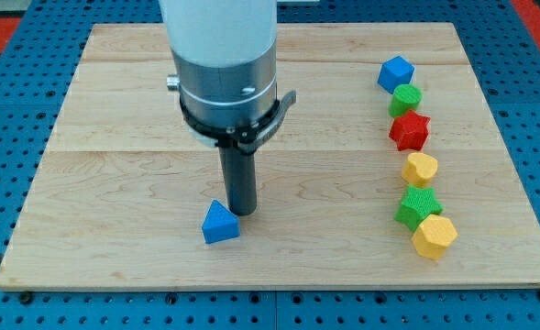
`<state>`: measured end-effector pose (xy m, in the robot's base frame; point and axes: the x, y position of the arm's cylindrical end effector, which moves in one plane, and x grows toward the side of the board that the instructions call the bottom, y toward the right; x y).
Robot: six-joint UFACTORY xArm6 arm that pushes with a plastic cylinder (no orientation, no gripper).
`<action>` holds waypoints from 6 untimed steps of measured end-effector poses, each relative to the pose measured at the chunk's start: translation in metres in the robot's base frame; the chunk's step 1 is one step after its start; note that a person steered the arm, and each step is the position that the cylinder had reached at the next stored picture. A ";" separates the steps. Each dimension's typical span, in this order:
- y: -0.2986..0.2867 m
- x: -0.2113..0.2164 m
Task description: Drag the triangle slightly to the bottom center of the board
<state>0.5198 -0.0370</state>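
A blue triangle block [219,224] lies on the wooden board [114,165], left of centre near the view's bottom. My tip [242,214] stands just to the triangle's upper right, touching or almost touching it. The dark rod rises from there into the arm's grey and white body at the view's top.
A column of blocks runs down the view's right: a blue cube [396,72], a green cylinder [405,97], a red star [409,131], a yellow block [421,169], a green star [418,206] and a yellow hexagon [434,236]. A blue pegboard surrounds the board.
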 end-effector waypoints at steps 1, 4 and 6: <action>-0.072 0.002; -0.035 0.043; -0.052 0.041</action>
